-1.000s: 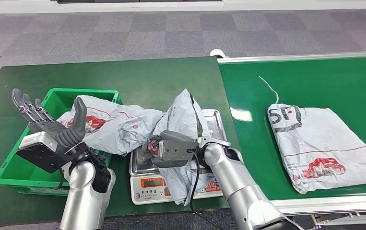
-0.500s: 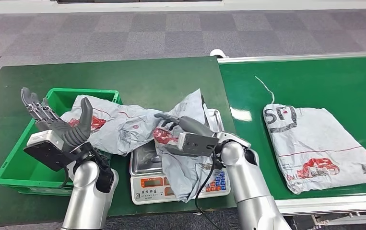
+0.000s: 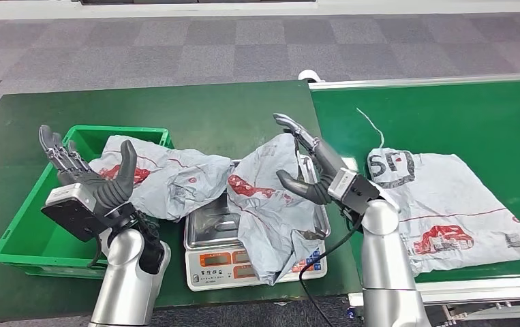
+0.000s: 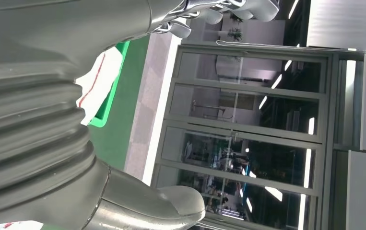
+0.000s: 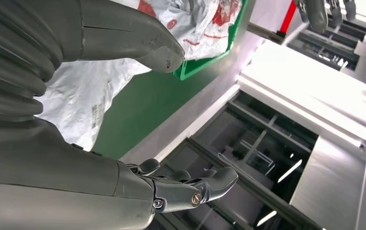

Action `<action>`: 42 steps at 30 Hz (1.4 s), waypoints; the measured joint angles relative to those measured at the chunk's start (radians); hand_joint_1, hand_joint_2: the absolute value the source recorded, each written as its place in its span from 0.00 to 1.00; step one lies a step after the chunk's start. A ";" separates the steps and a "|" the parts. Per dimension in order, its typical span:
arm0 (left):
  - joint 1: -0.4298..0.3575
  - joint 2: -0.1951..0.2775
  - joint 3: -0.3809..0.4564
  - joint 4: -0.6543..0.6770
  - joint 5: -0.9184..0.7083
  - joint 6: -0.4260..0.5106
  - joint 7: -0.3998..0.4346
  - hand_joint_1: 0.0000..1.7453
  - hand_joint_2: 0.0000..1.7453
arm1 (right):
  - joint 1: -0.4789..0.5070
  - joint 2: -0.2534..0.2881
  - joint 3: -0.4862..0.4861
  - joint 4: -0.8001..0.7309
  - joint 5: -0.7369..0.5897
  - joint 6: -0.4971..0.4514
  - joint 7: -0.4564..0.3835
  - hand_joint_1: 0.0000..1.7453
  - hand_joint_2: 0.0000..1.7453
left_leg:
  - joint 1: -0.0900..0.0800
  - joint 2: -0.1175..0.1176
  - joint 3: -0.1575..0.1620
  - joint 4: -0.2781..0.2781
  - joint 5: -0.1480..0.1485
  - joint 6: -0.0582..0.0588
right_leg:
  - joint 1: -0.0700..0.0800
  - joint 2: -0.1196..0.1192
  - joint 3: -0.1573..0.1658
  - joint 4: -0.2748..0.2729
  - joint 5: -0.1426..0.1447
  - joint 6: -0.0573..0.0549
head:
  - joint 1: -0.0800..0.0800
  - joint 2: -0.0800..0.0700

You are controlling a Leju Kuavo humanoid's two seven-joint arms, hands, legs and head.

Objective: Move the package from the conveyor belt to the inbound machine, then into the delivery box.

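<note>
While the crumpled grey plastic mailer package with red print (image 3: 270, 204) lies draped over the small steel-topped weighing scale (image 3: 210, 231), its lower end hangs past the scale's front keypad and its top edge peaks at 12 o'clock. Right hand (image 3: 309, 167) sits just at 3 o'clock of the package, fingers spread and raised, thumb (image 3: 296, 185) near or touching the plastic; can't tell which. It holds nothing; the right wrist view shows the same, thumb and fingers well apart. At 9 o'clock of the scale, a second crumpled grey mailer bag (image 3: 165, 178) spills over the rim of the green plastic crate (image 3: 18, 231) and reaches the scale's edge. Left hand (image 3: 88, 180) hovers above the crate, palm up, fingers apart, empty. Out at 3 o'clock, a flat grey mailer bag with black lettering and a red logo (image 3: 448, 204) lies on the green conveyor belt (image 3: 448, 116), well apart from the scale. Scale and crate stand on the dark green table (image 3: 195, 109). Grey carpet-tile floor (image 3: 175, 48) lies beyond at 12 o'clock.
</note>
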 joint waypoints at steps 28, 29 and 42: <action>-0.122 0.016 -0.121 0.450 -0.246 -0.632 0.043 0.00 1.00 | 0.268 -0.107 -0.230 -0.307 -0.201 0.000 0.000 0.00 1.00 | -0.002 -0.001 -0.001 0.000 -0.002 0.004 | -0.003 -0.001 0.000 -0.001 -0.001 0.002 | 0.000 0.000; -0.126 0.017 -0.139 0.464 -0.286 -0.630 0.057 0.00 1.00 | 0.281 -0.108 -0.247 -0.313 -0.207 0.000 0.000 0.00 1.00 | -0.002 -0.001 -0.001 0.000 -0.003 0.004 | -0.003 -0.001 0.000 -0.001 -0.001 0.002 | 0.000 0.000; -0.189 0.019 -0.287 0.647 -0.622 -0.547 0.212 0.00 1.00 | 0.336 -0.106 -0.339 -0.341 -0.243 0.000 0.000 0.00 1.00 | -0.002 0.001 -0.001 0.000 -0.003 0.004 | -0.003 0.000 0.000 -0.001 -0.001 0.002 | 0.000 0.000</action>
